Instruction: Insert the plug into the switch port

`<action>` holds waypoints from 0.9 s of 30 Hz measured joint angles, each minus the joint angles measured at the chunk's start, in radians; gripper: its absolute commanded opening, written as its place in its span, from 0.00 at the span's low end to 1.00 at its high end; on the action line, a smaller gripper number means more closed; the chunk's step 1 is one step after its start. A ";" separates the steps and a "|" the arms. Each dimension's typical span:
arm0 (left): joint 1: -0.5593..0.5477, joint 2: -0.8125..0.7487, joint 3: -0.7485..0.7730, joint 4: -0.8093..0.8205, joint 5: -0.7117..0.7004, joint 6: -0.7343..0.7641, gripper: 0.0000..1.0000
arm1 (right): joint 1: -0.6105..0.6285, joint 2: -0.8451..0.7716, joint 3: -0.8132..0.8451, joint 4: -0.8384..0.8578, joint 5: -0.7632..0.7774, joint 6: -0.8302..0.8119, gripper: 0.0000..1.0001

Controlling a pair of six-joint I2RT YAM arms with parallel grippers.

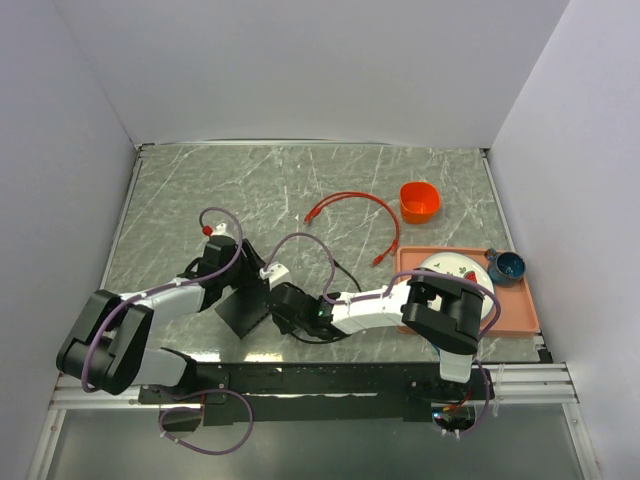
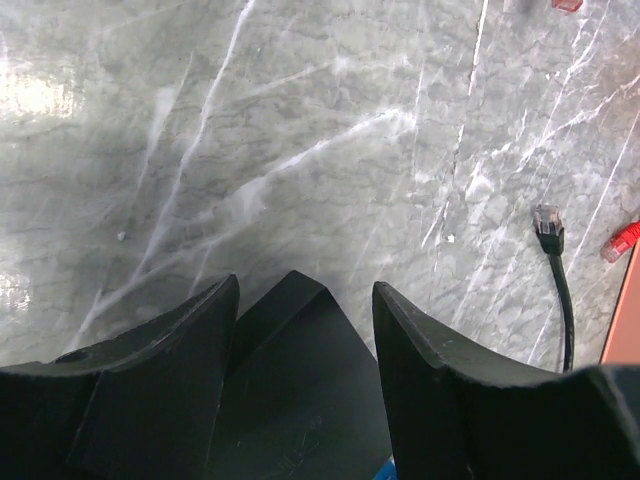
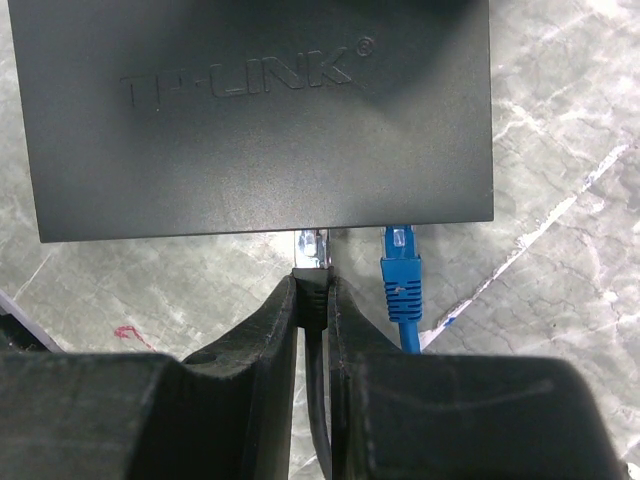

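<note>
The black switch box (image 3: pixel 250 120), marked TP-LINK, lies flat; it also shows in the top view (image 1: pixel 243 306). My right gripper (image 3: pixel 312 285) is shut on the black plug (image 3: pixel 312 250). The plug's clear tip meets the box's near edge, and the port itself is hidden under that edge. A blue plug (image 3: pixel 401 270) sits at the same edge just to the right. My left gripper (image 2: pixel 305 290) straddles a corner of the box (image 2: pixel 290 380) with a finger on each side. In the top view, the left gripper (image 1: pixel 235 288) and the right gripper (image 1: pixel 284 302) flank the box.
A salmon-pink tray (image 1: pixel 510 305) at the right holds a white plate (image 1: pixel 455 268) and a blue cup (image 1: pixel 506 265). An orange cup (image 1: pixel 419 201) and a red cable (image 1: pixel 350 203) lie further back. The black cable's free plug (image 2: pixel 547 222) lies on the marble table.
</note>
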 measured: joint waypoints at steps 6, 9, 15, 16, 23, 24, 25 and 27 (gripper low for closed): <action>-0.028 0.007 -0.011 0.033 -0.035 -0.003 0.62 | 0.000 0.000 0.004 -0.015 0.016 0.033 0.00; -0.034 0.007 -0.029 0.059 -0.045 -0.005 0.62 | 0.000 -0.002 0.003 -0.016 0.021 0.046 0.00; -0.037 0.016 -0.057 0.117 -0.045 -0.029 0.61 | -0.002 -0.021 -0.043 0.037 0.031 0.041 0.00; -0.038 0.019 -0.059 0.124 -0.045 -0.030 0.61 | -0.003 -0.024 -0.049 0.044 0.031 0.034 0.00; -0.042 0.039 -0.072 0.183 -0.043 -0.048 0.61 | -0.024 -0.034 -0.076 0.090 0.017 -0.029 0.00; -0.042 0.040 -0.074 0.189 -0.044 -0.049 0.61 | -0.030 -0.034 -0.076 0.091 0.009 -0.036 0.00; -0.042 0.041 -0.075 0.193 -0.044 -0.049 0.61 | -0.034 -0.034 -0.076 0.091 0.002 -0.043 0.00; -0.043 0.043 -0.077 0.202 -0.045 -0.049 0.60 | -0.039 -0.034 -0.076 0.092 -0.007 -0.056 0.00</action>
